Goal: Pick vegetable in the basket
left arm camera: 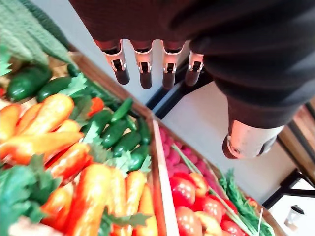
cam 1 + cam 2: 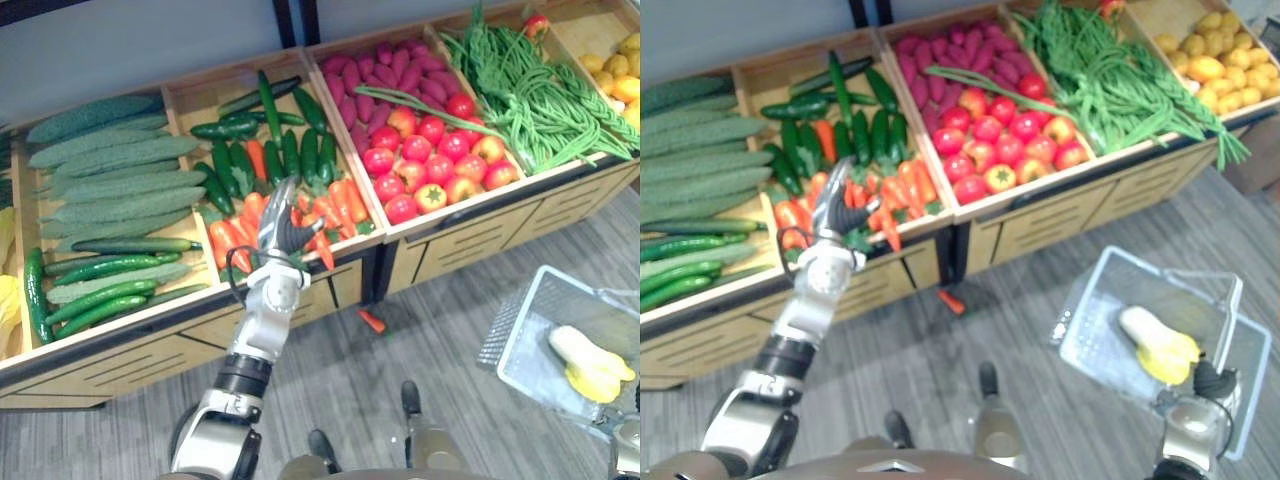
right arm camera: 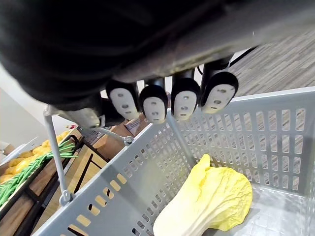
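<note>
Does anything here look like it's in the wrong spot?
Yes. One carrot lies on the floor in front of the stand, below the carrots in their bin, as if dropped. A long green bean also lies across the sweet potatoes to the tomatoes, away from its pile.

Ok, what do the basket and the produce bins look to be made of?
Basket: grey plastic, matte, going by its moulded slotted walls; its handle looks like grey plastic too. Produce bins: light wood or wood-look board, matte, pale tan panels; which one, I can't tell.

Pale yellow cabbage point(image 3: 206, 201), lying flat, inside grey basket point(image 3: 246, 132)
</note>
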